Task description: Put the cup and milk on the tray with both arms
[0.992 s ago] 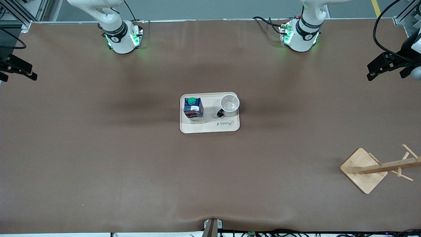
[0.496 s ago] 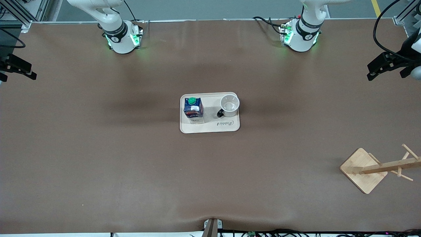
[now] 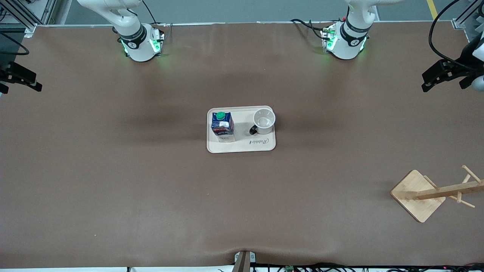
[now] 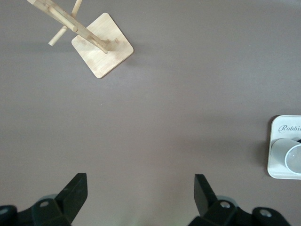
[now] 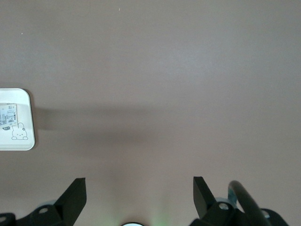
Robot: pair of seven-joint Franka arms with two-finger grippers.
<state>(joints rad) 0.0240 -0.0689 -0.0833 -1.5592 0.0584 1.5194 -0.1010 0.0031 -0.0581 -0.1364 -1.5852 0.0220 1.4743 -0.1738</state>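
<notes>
The cream-white tray (image 3: pixel 242 147) lies in the middle of the table. The dark blue milk (image 3: pixel 222 127) with its green cap stands upright on it, toward the right arm's end. The white cup (image 3: pixel 264 121) stands upright on it, toward the left arm's end, its black handle pointing at the milk. My left gripper (image 3: pixel 425 83) is open and empty over the left arm's end of the table; its wrist view (image 4: pixel 140 190) shows the tray's edge (image 4: pixel 281 140) and cup (image 4: pixel 288 156). My right gripper (image 3: pixel 38 84) is open and empty over the right arm's end (image 5: pixel 139 190); its wrist view shows the tray's corner (image 5: pixel 27 141).
A wooden rack with pegs on a square base (image 3: pixel 418 195) stands near the left arm's end, nearer to the front camera than the tray; it also shows in the left wrist view (image 4: pixel 102 52). The two arm bases (image 3: pixel 140 43) (image 3: pixel 345 42) stand at the table's back edge.
</notes>
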